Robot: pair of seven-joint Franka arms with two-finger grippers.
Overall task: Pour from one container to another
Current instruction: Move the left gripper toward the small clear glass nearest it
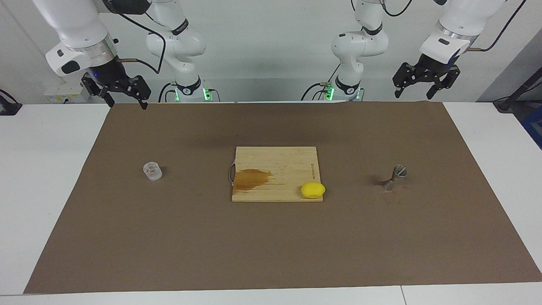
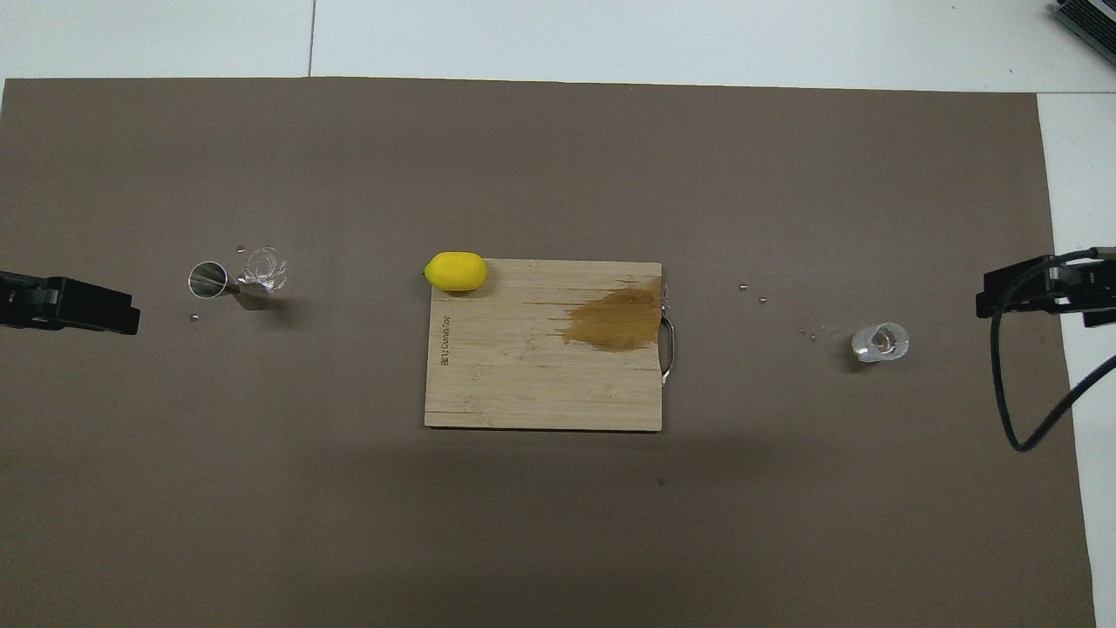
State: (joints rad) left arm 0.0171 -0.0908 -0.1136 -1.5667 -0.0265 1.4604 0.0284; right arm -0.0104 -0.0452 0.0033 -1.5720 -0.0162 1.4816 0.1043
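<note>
The small clear glass cup (image 1: 152,171) stands on the brown mat toward the right arm's end of the table; it also shows in the overhead view (image 2: 881,341). The silver hourglass jigger (image 1: 394,178) stands on the mat toward the left arm's end, and shows from above (image 2: 218,283) with its mouth open upward. My right gripper (image 1: 128,103) hangs open and empty, high over the middle of the mat's right edge in the overhead view. My left gripper (image 1: 414,94) hangs open and empty, high by the middle of the mat's left edge in that view. Neither gripper is near its container.
A wooden cutting board (image 1: 275,163) lies mid-table with a brown wet stain (image 1: 253,178) and a yellow lemon (image 1: 313,190) on its corner. A clear wet patch (image 2: 264,266) lies beside the jigger. Small droplets (image 2: 751,293) dot the mat near the glass.
</note>
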